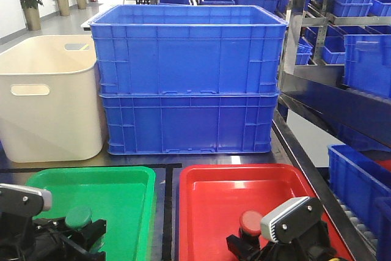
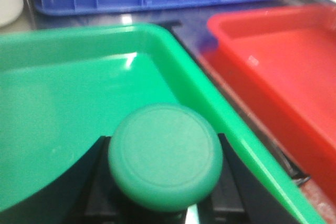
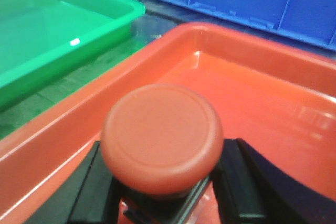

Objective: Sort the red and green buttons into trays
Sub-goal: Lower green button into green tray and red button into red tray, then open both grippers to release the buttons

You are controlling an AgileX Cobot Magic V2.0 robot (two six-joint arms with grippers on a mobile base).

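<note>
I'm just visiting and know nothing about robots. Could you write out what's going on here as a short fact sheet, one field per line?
Left gripper: shut on the green button, held over the green tray
Right gripper: shut on the red button, held over the red tray
Tray layout: green tray on the left, red tray on the right, side by side
Behind the trays: two stacked blue crates and a cream tub
To the right: shelves with more blue bins
Progress: neither button released yet
</note>
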